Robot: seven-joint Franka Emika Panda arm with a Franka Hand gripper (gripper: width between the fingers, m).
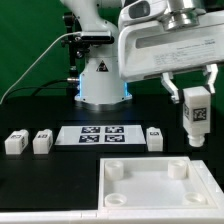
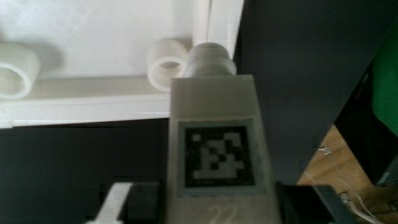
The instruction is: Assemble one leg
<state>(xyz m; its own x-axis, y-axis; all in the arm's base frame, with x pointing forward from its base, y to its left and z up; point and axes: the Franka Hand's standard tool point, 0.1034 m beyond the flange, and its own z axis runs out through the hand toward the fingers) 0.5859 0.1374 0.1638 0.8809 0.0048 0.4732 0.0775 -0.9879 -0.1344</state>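
Observation:
My gripper is shut on a leg, a white square-section block with a black-and-white tag facing the camera. It hangs upright in the air at the exterior view's right, above the far right corner of the large white panel. In the wrist view the held leg runs out between my fingers, and its pointed end lies close to one round corner socket of the panel. A second socket shows beside it.
Three more legs lie on the black table: two at the exterior view's left and one right of the marker board. The robot base stands behind.

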